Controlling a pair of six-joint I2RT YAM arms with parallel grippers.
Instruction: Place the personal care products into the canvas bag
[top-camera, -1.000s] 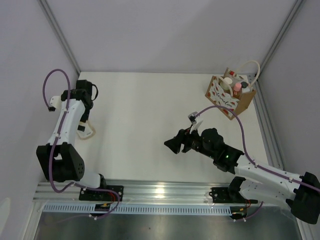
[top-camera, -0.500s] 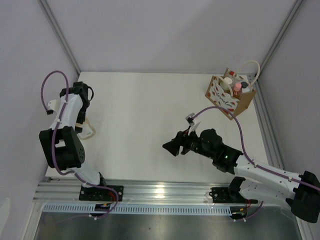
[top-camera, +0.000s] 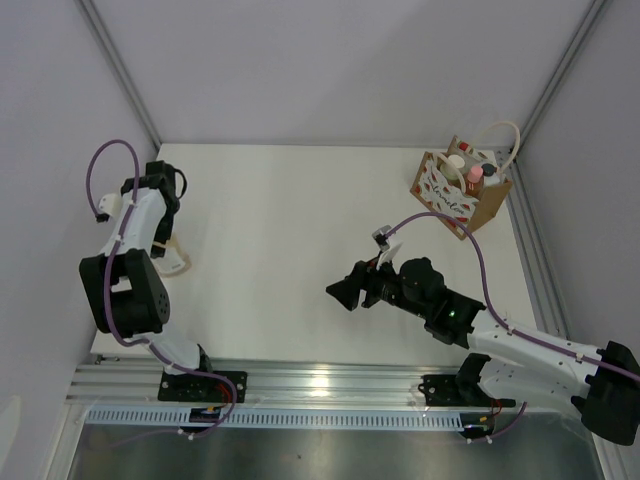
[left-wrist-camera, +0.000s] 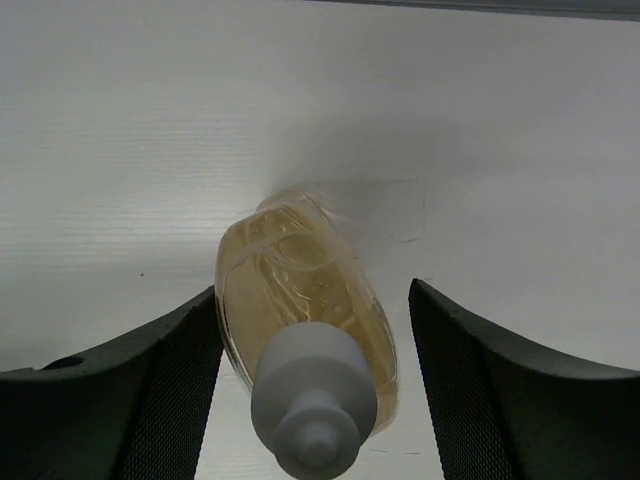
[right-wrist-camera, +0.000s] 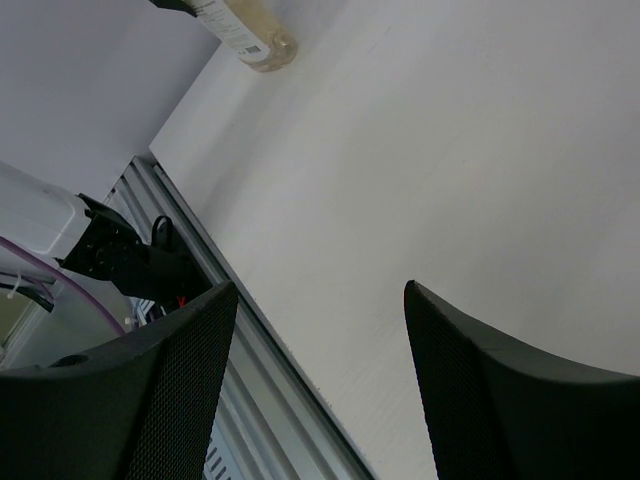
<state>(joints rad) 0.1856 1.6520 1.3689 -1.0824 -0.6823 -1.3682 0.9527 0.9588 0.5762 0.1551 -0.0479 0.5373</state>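
The squat amber flask (top-camera: 176, 262) with a white cap (left-wrist-camera: 312, 400) stands at the table's left edge. My left gripper (top-camera: 163, 238) is just above it, open, with its fingers on either side of the flask (left-wrist-camera: 300, 290). The left finger (left-wrist-camera: 175, 370) is close to the flask and the right one stands apart. The canvas bag (top-camera: 462, 190) stands at the far right corner with three bottles in it: a white cap (top-camera: 456, 162), an orange bottle with a pink cap (top-camera: 474, 177) and a black cap (top-camera: 488, 170). My right gripper (top-camera: 344, 291) is open and empty over mid-table.
The bag's white rope handles (top-camera: 497, 133) arch over its far side. A metal rail (top-camera: 320, 385) runs along the near edge and shows in the right wrist view (right-wrist-camera: 260, 350), where the flask (right-wrist-camera: 255, 32) appears at the top. Grey walls close in the table.
My left arm has folded in and brought its gripper over the amber flask. My right gripper has stayed where it was. The bag has not moved.
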